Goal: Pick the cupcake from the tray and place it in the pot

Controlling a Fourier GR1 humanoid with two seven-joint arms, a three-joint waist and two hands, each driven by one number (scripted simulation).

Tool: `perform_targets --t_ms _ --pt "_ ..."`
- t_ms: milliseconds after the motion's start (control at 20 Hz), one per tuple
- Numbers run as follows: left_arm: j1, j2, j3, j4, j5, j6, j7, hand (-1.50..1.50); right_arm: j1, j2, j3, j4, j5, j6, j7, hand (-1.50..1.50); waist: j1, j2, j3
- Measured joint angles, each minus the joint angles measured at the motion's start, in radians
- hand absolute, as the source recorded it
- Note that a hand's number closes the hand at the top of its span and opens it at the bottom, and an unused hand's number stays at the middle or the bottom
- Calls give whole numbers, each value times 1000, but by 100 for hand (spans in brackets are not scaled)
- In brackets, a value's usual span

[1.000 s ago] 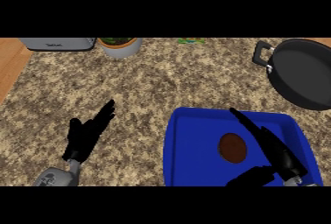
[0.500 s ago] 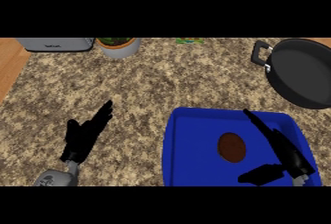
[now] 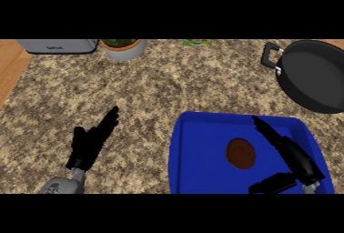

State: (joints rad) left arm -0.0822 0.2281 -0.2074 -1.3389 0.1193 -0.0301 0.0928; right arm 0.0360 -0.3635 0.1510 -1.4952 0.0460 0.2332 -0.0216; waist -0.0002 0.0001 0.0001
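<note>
The cupcake, a brown oval seen from above (image 3: 241, 153), sits inside the blue rectangular plastic tray (image 3: 201, 150), slightly left of the tray's centre and apart from its walls. It is not yet grasped.

The right hand (image 3: 292, 157) hangs over the tray at about 3 o'clock from the cupcake. Its fingers (image 3: 269, 132) are straight and spread from the thumb (image 3: 272, 184), which juts toward 7 o'clock. The hand is wide open and holds nothing. It lies just beside the cupcake; contact cannot be confirmed.

The left hand (image 3: 93, 141) rests on the speckled stone counter (image 3: 168, 86) at about 9 o'clock from the tray, fingers straight, holding nothing.

The black round metal pot (image 3: 316, 75) stands at about 1 o'clock from the cupcake, close to the tray's far right corner, handle toward 10 o'clock.

Risks, as judged from this position:
- The hand sits to one side of the cupcake. Closing from here may nudge the cupcake toward 9 o'clock instead of enclosing it.
- The thumb is low near the tray's 6 o'clock wall. It may catch the rim and shift the tray.
- A soft cupcake may deform or tip if pinched off-centre.
- The carry to the pot crosses the tray wall and the pot rim. Insufficient lift may clip either.

A grey toaster (image 3: 57, 45) and a potted plant (image 3: 122, 47) stand at 11 o'clock, outside the likely path.
</note>
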Motion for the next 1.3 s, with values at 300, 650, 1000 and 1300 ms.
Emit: perform_targets --t_ms 300,650,1000,1300 --pt "-5 -3 28 -3 -1 -35 14 0 -23 80 -24 122 -35 31 -74 -150 1 0 0" --pt "-13 -24 54 -24 -23 -49 47 0 -96 132 -64 318 -34 77 -191 -150 1 -8 -7" --pt "-12 -34 56 -32 -41 -52 49 0 -137 138 -54 460 81 12 -414 150 0 -19 -24" --pt "4 -32 59 -39 -44 -62 46 0 -143 157 -69 504 62 22 -480 150 0 -21 -30"
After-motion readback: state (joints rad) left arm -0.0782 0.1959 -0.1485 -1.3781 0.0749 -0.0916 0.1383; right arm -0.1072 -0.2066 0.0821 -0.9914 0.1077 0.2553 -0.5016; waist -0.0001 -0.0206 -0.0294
